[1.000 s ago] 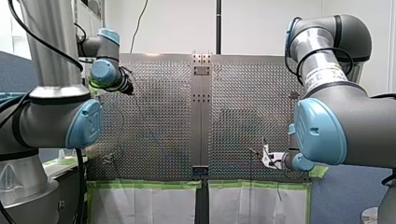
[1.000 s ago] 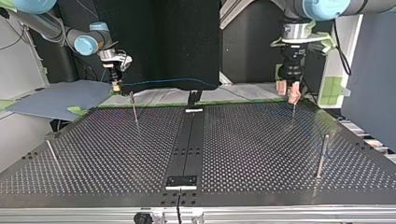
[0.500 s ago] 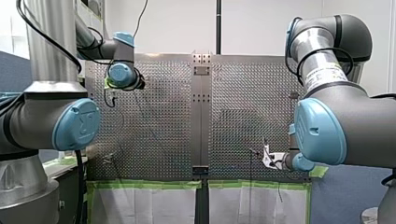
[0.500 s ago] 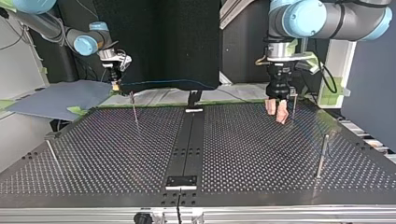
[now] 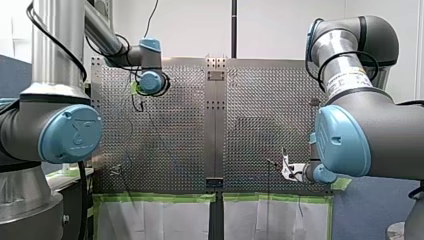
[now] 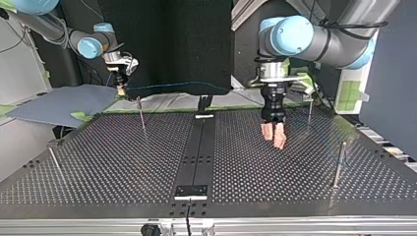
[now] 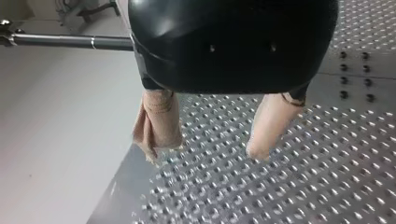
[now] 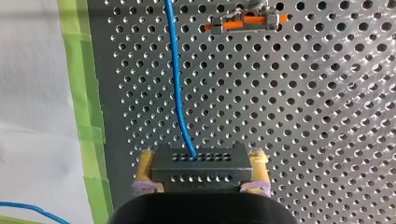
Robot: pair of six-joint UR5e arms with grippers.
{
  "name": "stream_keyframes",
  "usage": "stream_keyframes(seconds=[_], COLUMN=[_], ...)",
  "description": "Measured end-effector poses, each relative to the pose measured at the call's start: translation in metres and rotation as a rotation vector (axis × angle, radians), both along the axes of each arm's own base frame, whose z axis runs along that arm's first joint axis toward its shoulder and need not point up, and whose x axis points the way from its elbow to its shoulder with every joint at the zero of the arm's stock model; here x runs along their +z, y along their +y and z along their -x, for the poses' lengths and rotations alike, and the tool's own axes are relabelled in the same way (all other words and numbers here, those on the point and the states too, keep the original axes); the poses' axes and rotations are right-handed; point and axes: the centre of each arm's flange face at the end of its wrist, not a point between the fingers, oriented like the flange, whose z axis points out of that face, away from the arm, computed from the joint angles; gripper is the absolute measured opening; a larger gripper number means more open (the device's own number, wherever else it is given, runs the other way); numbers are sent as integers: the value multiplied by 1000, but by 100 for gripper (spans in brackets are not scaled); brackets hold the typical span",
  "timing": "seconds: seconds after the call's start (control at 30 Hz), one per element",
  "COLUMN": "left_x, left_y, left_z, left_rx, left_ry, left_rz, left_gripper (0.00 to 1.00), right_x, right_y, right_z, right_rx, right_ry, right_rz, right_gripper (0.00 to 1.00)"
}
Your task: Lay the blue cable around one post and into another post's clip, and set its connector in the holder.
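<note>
My right gripper is shut on a black connector block, held between its yellow pads. The blue cable runs from the block away over the perforated plate, past a post's orange clip. At the top view's far left this gripper hangs by a thin post, and the cable stretches from it towards the middle. My left gripper is open with nothing between its beige pads, low over the plate right of the centre strip.
Thin posts stand at the top view's far right, near right and near left. A small black holder plate sits on the centre strip near the front edge. Green tape lines the plate's edge.
My left arm has swung from the top view's far right corner towards the middle and down over the plate, its fingers still open. My right arm has held still.
</note>
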Motion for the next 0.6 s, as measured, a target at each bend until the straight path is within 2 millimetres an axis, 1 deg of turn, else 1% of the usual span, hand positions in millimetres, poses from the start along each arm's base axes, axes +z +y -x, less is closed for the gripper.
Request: stream_keyframes(seconds=[0.1, 0.2, 0.3, 0.6], left_x=[2, -3, -18, -77], left_y=[-14, -28, -40, -69], left_z=[-7, -10, -7, 14], left_rx=[-2, -3, -4, -8], left_ry=[-25, -25, 0, 93], left_rz=[18, 29, 30, 32], left_gripper=[100, 100, 100, 100], right_x=[0, 0, 0, 0], right_y=[0, 0, -1, -1], right_z=[0, 0, 0, 2], right_rx=[-1, -1, -1, -4], right_ry=[-1, -2, -4, -3], right_rz=[2, 3, 4, 1], right_gripper=[0, 0, 0, 0])
